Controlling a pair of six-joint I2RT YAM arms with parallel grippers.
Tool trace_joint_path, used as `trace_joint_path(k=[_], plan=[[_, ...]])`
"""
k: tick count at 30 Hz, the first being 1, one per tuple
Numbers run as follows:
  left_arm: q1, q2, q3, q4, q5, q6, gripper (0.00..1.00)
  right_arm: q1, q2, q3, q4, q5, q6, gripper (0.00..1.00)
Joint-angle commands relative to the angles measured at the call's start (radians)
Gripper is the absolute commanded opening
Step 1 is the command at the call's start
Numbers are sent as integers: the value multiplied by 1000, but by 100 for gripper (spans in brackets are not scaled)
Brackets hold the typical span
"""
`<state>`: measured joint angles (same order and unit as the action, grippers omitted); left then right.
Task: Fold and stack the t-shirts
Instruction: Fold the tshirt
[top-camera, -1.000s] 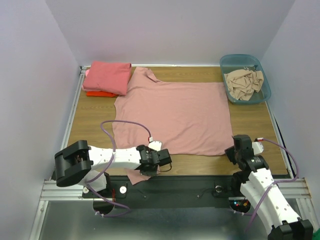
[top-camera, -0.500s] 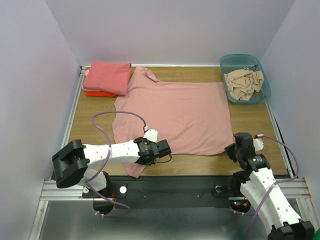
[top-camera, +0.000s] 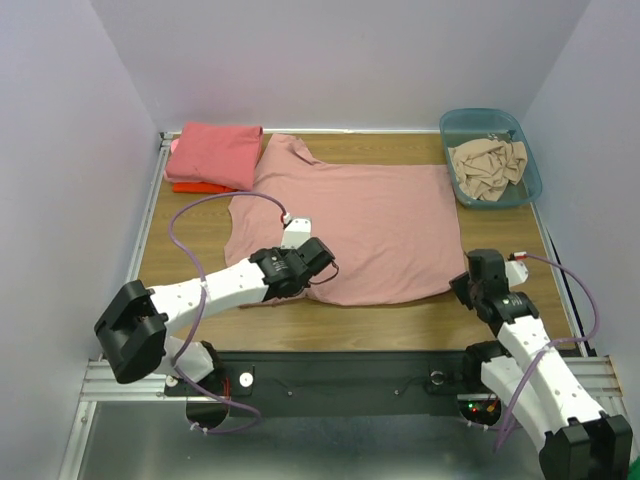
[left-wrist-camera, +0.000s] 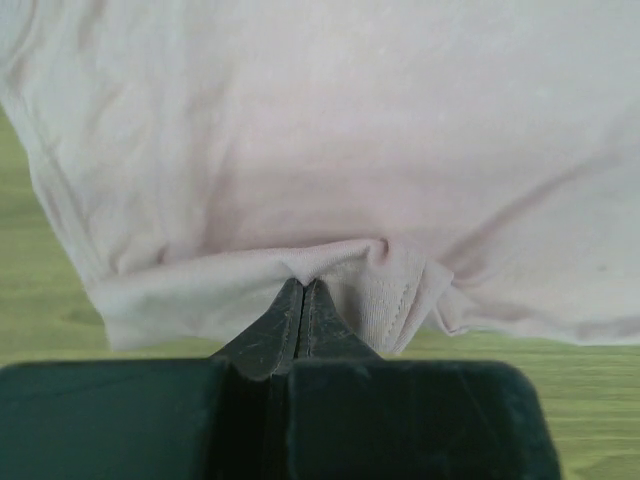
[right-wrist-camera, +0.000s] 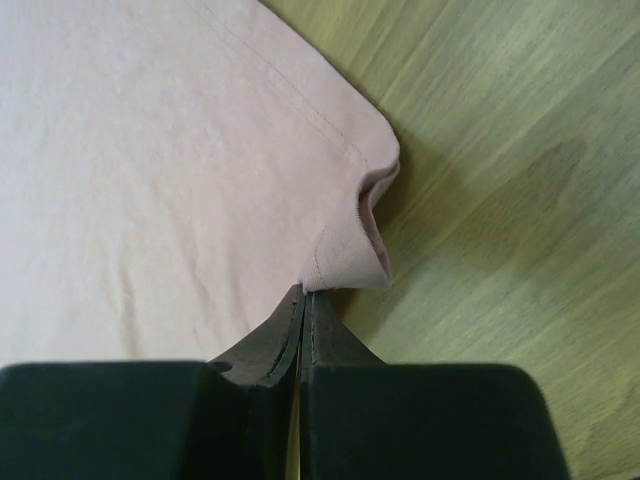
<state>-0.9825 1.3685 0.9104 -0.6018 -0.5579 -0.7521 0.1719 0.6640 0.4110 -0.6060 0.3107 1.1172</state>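
Along the near edge of the table (top-camera: 190, 255), the left gripper (left-wrist-camera: 303, 292) is pinching shut on the dusty pink t-shirt (top-camera: 365, 215) at its bunched collar-end edge. The right gripper (right-wrist-camera: 303, 297) is pinching the near hem corner. The shirt is lying just beyond both grippers, with its long axis running left to right and its collar pointing left.

Pink t-shirt (top-camera: 350, 225) spread flat, coral shirt (top-camera: 215, 152) folded
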Motion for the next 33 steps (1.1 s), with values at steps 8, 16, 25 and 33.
trace_joint_path(k=[8,16,25,33], plan=[[143,38,68,401,-36,438,0,8,204,155,227,114,-57,0],[272,204,231,432,-27,560,0,8,402,276,316,205,-72,0],[419,470,455,380,27,599,30,-8,735,469,341,292,-229,8],[466,525,633,286,59,553,98,-14,893,624,313,240,-339,89]])
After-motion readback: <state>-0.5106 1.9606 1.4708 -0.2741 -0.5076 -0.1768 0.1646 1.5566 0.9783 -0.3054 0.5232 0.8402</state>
